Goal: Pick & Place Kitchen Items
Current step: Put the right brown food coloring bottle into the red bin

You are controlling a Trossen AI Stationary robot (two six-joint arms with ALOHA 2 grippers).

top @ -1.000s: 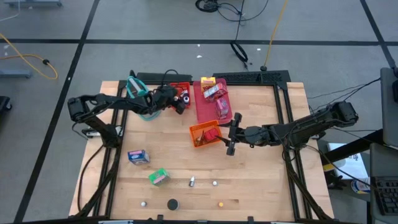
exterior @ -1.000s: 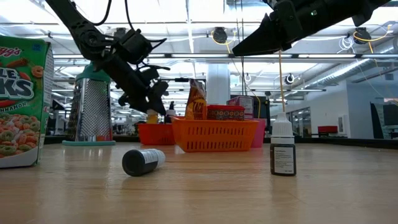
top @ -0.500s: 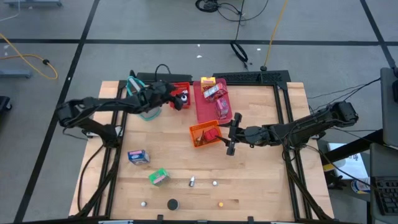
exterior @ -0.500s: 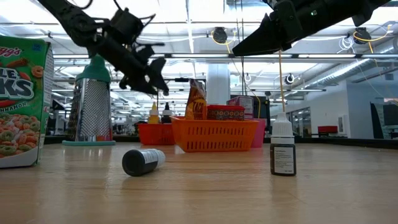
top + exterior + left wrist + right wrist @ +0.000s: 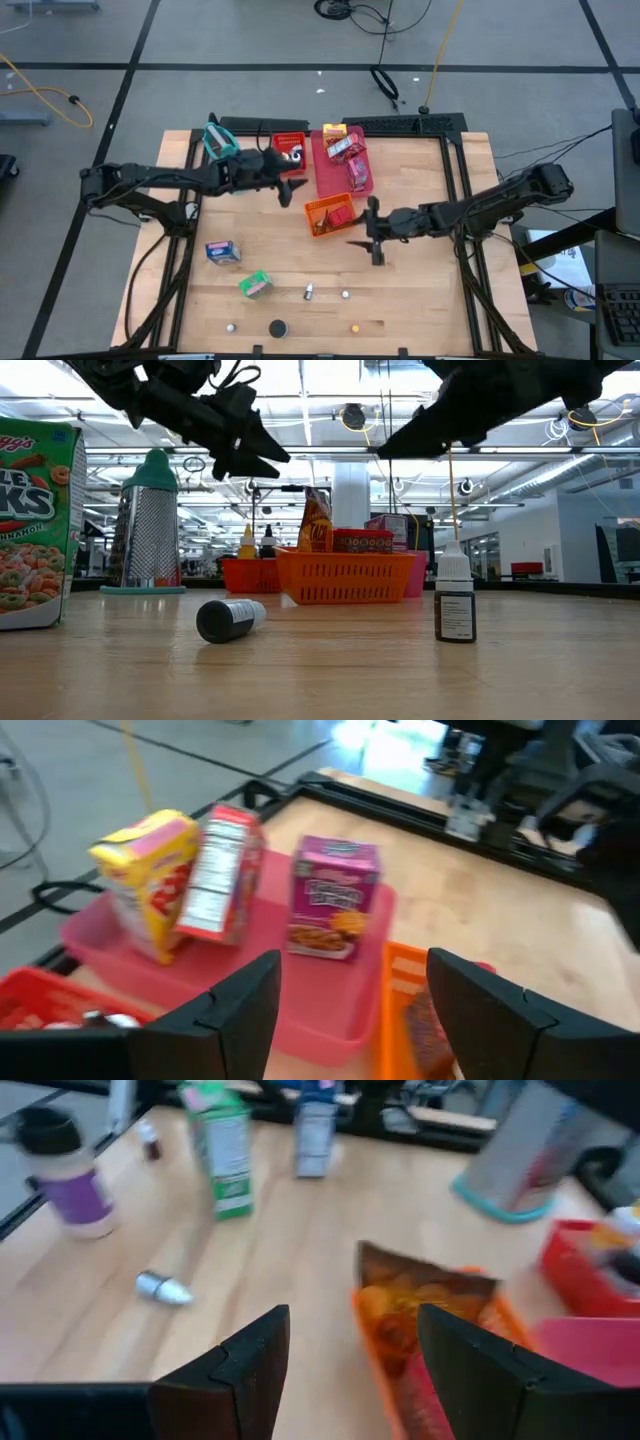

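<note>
Over the table's far side, the left gripper [image 5: 296,187] hangs with fingers spread and nothing in them. Just past them, boxes [image 5: 325,910] stand in the pink tray [image 5: 330,178]. The right gripper [image 5: 366,240], open and empty too, hovers beside the orange tray [image 5: 318,209] with a packet [image 5: 415,1305] inside.

Both arms were dark, near-black, built of slim tubular links joined by bulkier rounded joint housings. Thin black cables looped loosely along the left arm close behind the left gripper [image 5: 293,188], standing off its links in small arcs. The right gripper [image 5: 368,240] ended in two flat, dark, angular fingers [image 5: 480,1370] with bevelled, faceted edges and a matte finish. The left arm's fingers [image 5: 240,1010] had the same chunky wedge shape and plain black surface, without visible markings.
</note>
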